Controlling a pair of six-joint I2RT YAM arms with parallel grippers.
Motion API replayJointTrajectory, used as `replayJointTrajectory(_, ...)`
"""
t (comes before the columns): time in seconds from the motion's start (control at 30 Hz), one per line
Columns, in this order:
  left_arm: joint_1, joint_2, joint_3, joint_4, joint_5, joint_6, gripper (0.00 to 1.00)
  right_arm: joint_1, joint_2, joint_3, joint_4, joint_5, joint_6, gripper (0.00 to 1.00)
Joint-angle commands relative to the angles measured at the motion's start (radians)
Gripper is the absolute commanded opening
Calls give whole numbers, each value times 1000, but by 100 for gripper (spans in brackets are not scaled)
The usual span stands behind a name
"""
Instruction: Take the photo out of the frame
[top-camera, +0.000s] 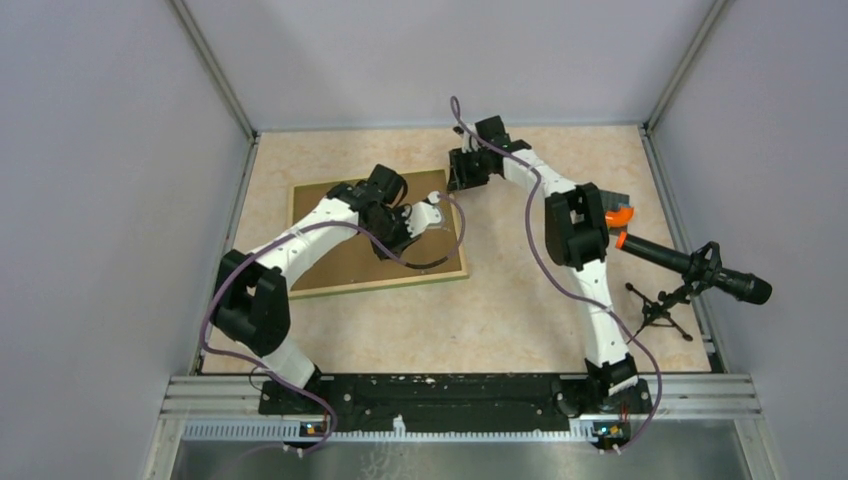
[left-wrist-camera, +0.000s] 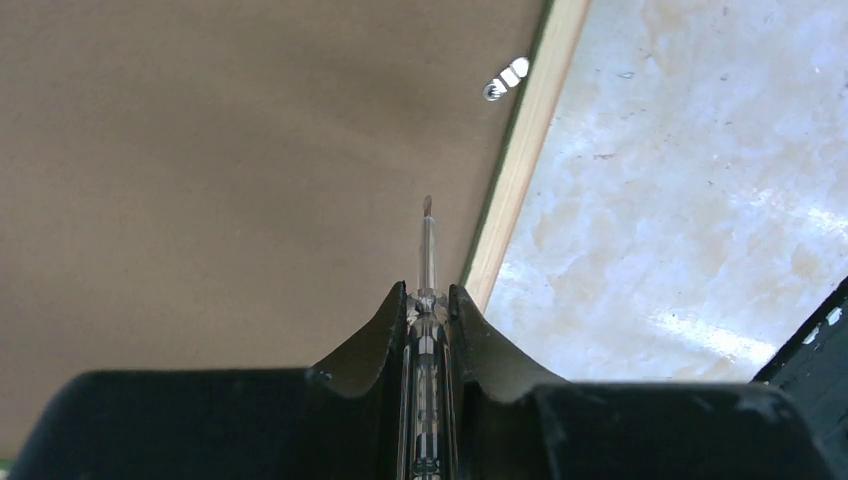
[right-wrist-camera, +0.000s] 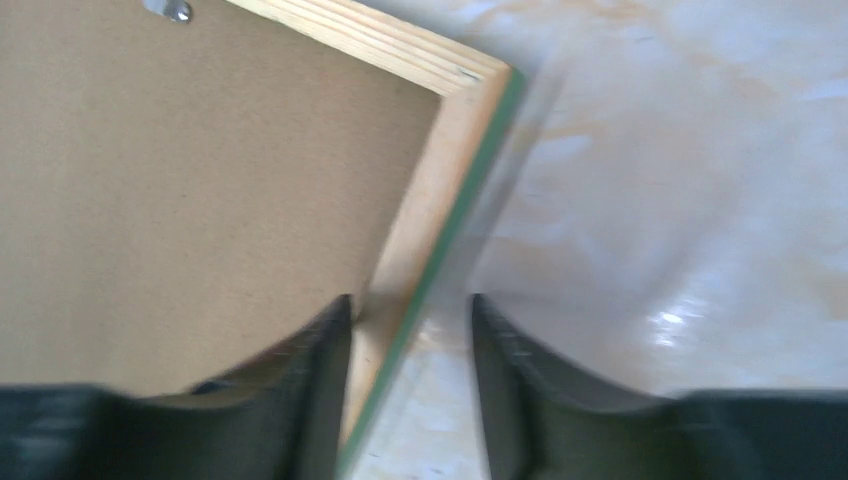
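The frame (top-camera: 335, 268) lies face-down on the table (top-camera: 520, 310), brown back up for access, the photo hidden inside. The right gripper (right-wrist-camera: 410, 302), part-open and empty, straddles 1 edge, probably to steady it. The left gripper (left-wrist-camera: 428, 292) pinches a screwdriver (left-wrist-camera: 427, 240), likely for prying.

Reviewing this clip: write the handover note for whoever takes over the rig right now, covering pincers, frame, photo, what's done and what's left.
Left pincer: shut on a small screwdriver, tip over the fibreboard back of the frame, near its edge.
Right pincer: open, straddling the frame's edge beside a corner.
Frame lies back-up on the table; the photo is not visible.
Done: nothing visibly released; a metal tab sits at the back's edge.
Left: free the backing, lift it, take the photo out.
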Motion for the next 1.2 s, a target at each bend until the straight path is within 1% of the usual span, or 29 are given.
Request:
replayJointTrajectory(0.0,50,-36,60,-21,59,-34,0,-26,-76,21,-19,-29,-87,64)
replayJointTrajectory(0.03,53,-36,61,-16,65,-32,0,-26,-108,5,-30,-54,-84,67)
replayJointTrajectory(0.1,53,-38,61,-8,84,-29,0,-24,-171,-56,-56,-85,-63,68)
replayJointTrajectory(0.2,53,-42,59,10,104,-30,0,-18,-279,-221,-66,-102,-27,68)
replayJointTrajectory(0.33,53,-52,47,32,116,-34,0,7,-423,-491,-19,-99,2,66)
replayJointTrajectory(0.4,54,-61,37,34,140,-18,0,26,-488,-591,9,-94,7,65)
replayJointTrajectory(0.5,46,-77,0,36,159,29,0,64,-531,-692,39,-82,8,65)
replayJointTrajectory(0.6,36,-82,-24,36,151,53,0,96,-539,-723,51,-62,17,64)
replayJointTrajectory(0.8,19,-88,-47,34,149,93,0,145,-506,-716,51,35,26,64)
replayJointTrajectory(0.97,-10,-92,-80,61,127,122,0,174,-429,-700,20,99,5,58)
replayJointTrajectory(1.17,-40,-77,-88,112,111,108,0,174,-386,-713,16,104,11,49)
